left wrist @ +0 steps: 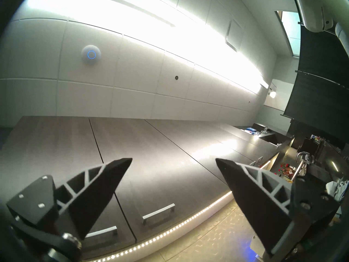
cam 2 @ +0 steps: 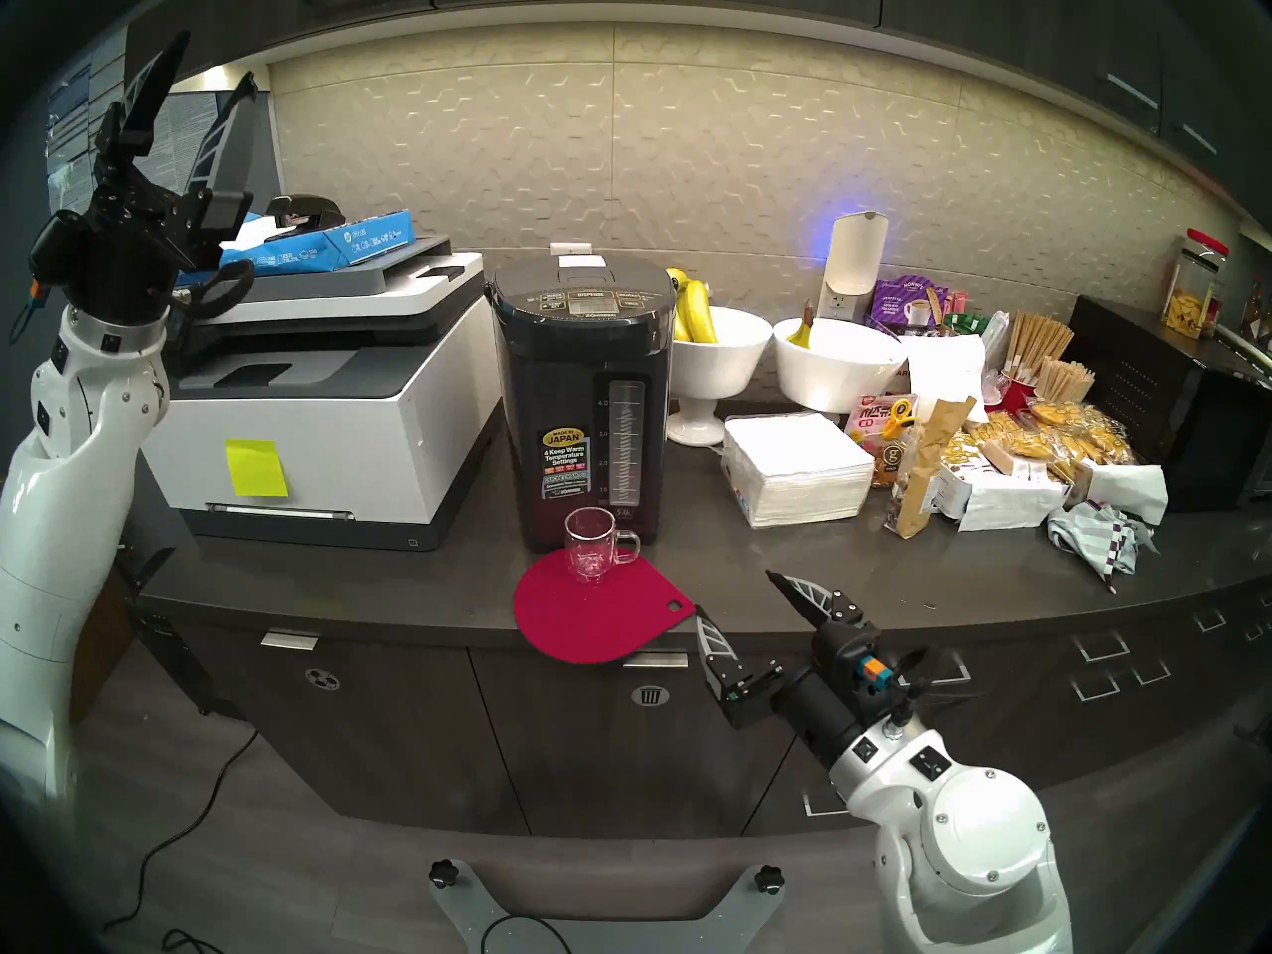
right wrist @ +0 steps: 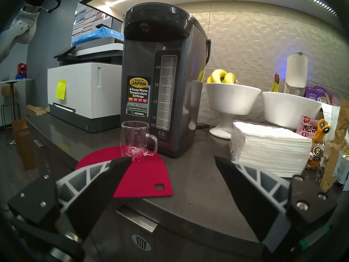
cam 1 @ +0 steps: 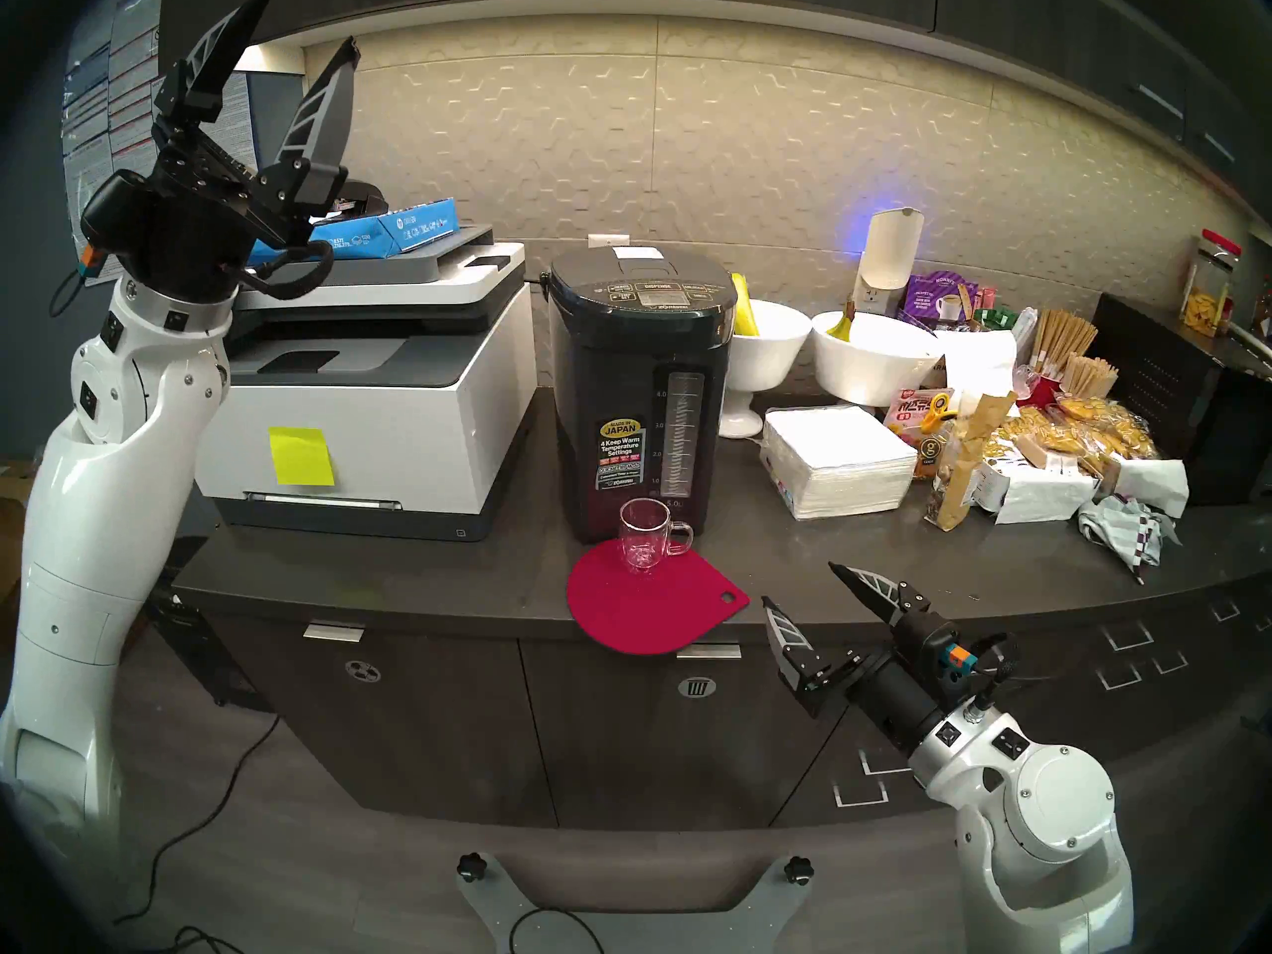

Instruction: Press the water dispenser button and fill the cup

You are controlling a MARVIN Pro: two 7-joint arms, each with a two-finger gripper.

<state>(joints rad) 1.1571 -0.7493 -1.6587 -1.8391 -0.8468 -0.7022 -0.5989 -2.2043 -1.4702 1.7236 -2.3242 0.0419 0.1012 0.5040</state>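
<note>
Water dispenser (cam 1: 637, 395), a tall black Zojirushi pot with a clear litre gauge and a yellow "MADE IN JAPAN" sticker, stands upright on the dark desk (cam 1: 791, 574), just right of the white-and-grey printer (cam 1: 372, 395) and left of two white bowls holding bananas (cam 2: 692, 309). On its grey top panel the DISPENSE button (cam 1: 657, 287) sits near the middle of the key row, with nothing touching it. A clear glass mug (cam 1: 645, 536) stands upright and looks empty on the back part of a red silicone mat (cam 1: 654, 605), directly in front of the pot's base under the overhanging spout area, its loop handle pointing to the view's right. The mat's front edge overhangs the desk edge.

The left end effector (cam 1: 299, 30) is raised high above the printer, well apart from the pot, its two fingers spread wide and pointing up; its wrist camera shows only upper cabinets and ceiling between the open fingers. The right end effector (cam 1: 802, 588) hangs low at the desk's front edge, right of the mat, fingers also spread wide and empty, aimed toward the mug and pot.

A stack of white napkins (cam 1: 836, 460) lies right of the pot, with snack packets beyond; a yellow sticky note (cam 1: 301, 455) is stuck on the printer's front
</note>
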